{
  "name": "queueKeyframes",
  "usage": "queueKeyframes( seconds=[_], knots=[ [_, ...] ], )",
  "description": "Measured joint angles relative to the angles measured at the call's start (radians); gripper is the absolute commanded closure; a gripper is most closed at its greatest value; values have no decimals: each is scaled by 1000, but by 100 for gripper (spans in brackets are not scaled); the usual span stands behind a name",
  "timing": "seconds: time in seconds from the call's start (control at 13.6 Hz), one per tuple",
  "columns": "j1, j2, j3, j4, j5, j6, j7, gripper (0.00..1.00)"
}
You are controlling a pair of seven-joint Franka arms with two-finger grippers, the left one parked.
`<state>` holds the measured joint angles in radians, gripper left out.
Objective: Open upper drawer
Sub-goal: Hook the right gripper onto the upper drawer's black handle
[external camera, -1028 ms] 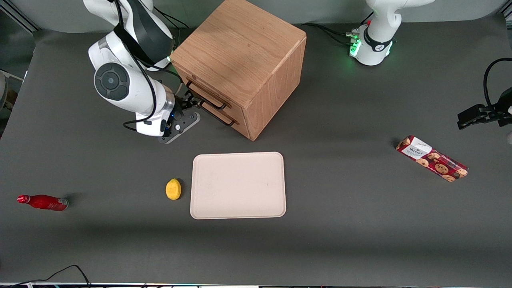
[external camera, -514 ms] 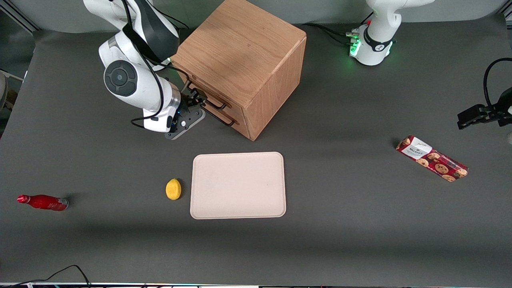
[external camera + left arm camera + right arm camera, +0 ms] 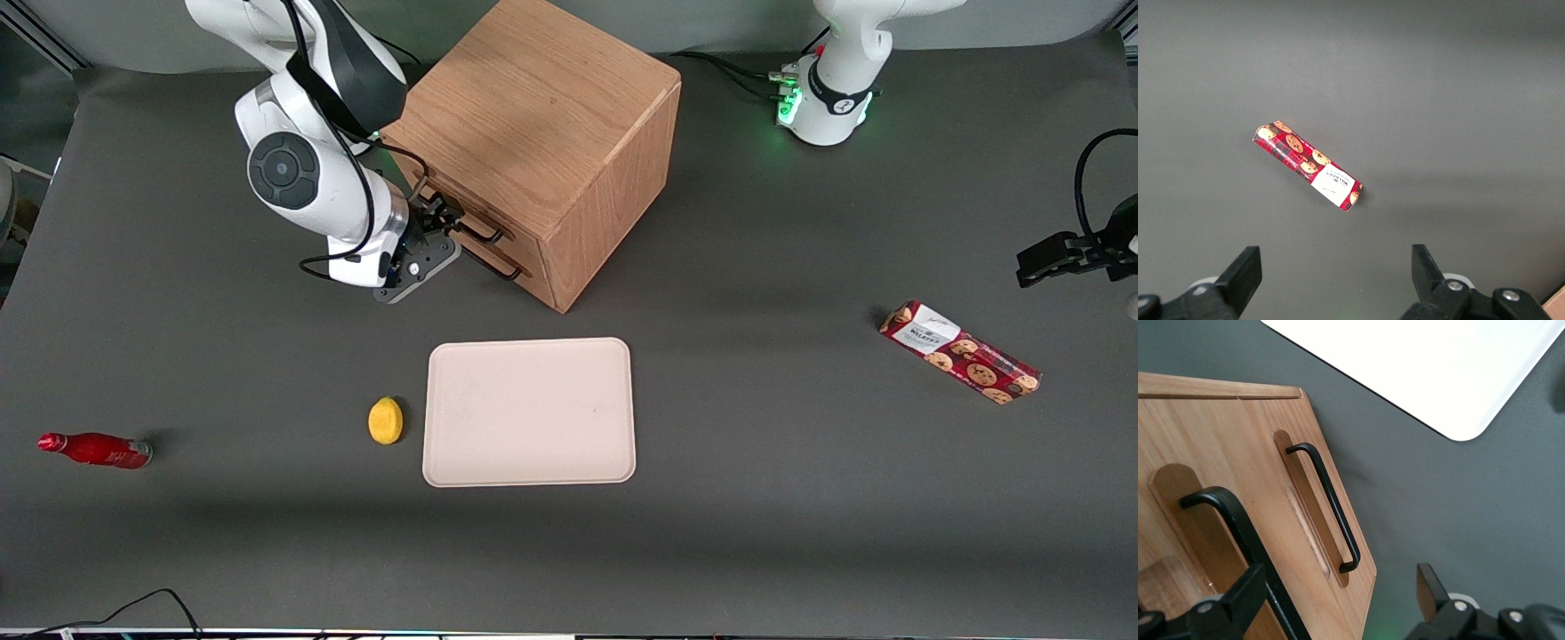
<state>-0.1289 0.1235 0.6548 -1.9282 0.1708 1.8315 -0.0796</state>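
Front view: the gripper [image 3: 442, 224] is sitting in front of the cabinet [image 3: 533, 133], right at the upper drawer [image 3: 444, 203], which is showing no gap (apparently shut).

Right wrist view: the fingers [image 3: 1248, 600] are spreading open around the upper drawer's handle [image 3: 1238, 527]; the lower handle [image 3: 1328, 507] is lying just beside, so closing off-centre could slip or snag it.

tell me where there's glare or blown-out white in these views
Right wrist view: the pale rectangular tray is blown out to flat white, while the end effector at the light oak upper drawer's thin black bar handle stays well exposed. Front view: even, soft shadows, tray cream.
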Motion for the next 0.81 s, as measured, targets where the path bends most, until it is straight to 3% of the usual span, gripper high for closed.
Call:
queueKeyframes(
  seconds=[0.15, 0.81],
  knots=[
    [-1, -19, 11, -28, 37, -4, -1, 0],
    [-17, -49, 22, -46, 46, -24, -8, 0]
  ],
)
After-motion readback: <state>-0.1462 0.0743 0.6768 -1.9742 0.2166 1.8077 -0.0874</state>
